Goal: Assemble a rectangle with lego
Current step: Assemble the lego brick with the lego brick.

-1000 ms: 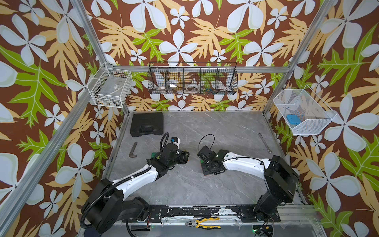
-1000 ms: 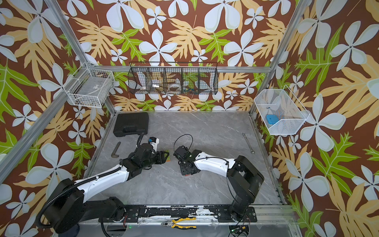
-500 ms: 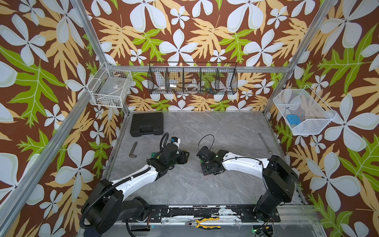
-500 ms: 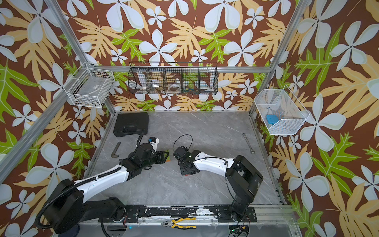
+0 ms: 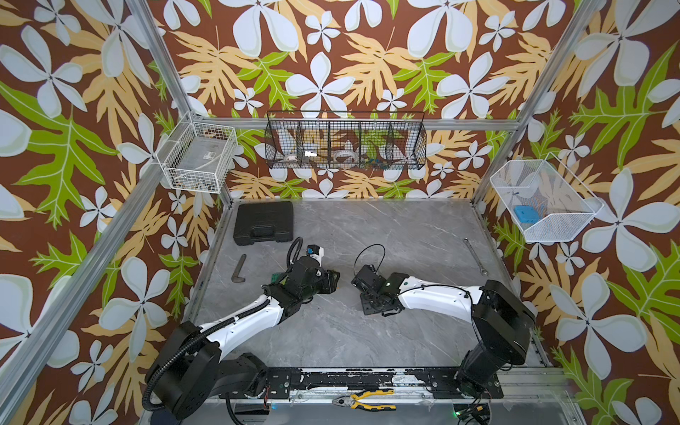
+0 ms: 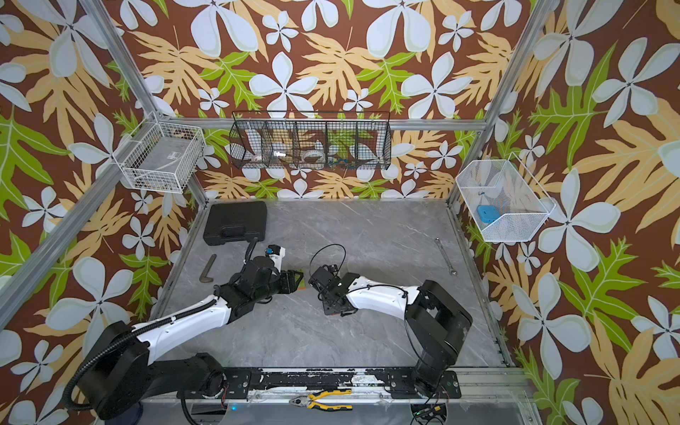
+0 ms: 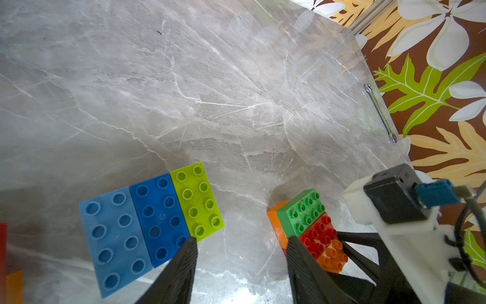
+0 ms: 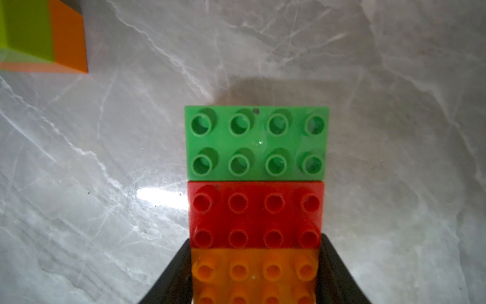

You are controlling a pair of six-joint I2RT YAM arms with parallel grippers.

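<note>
In the right wrist view my right gripper (image 8: 255, 239) is shut on a lego block, its fingers pressing the two ends of the orange brick (image 8: 253, 273). A red brick (image 8: 255, 215) and a green brick (image 8: 256, 143) join on beyond it in a row. The left wrist view shows the same block (image 7: 302, 210) with an orange layer under it. A flat row of light blue (image 7: 115, 237), blue (image 7: 157, 218) and lime (image 7: 197, 200) bricks lies on the table. My left gripper (image 7: 242, 239) is open over bare table between the row and the block.
A lime and orange lego block (image 8: 39, 34) lies near the held block. In a top view a black case (image 5: 264, 222) and a bent metal tool (image 5: 239, 268) lie at the back left, a wrench (image 5: 474, 255) at the right edge, and pliers (image 5: 364, 399) on the front rail.
</note>
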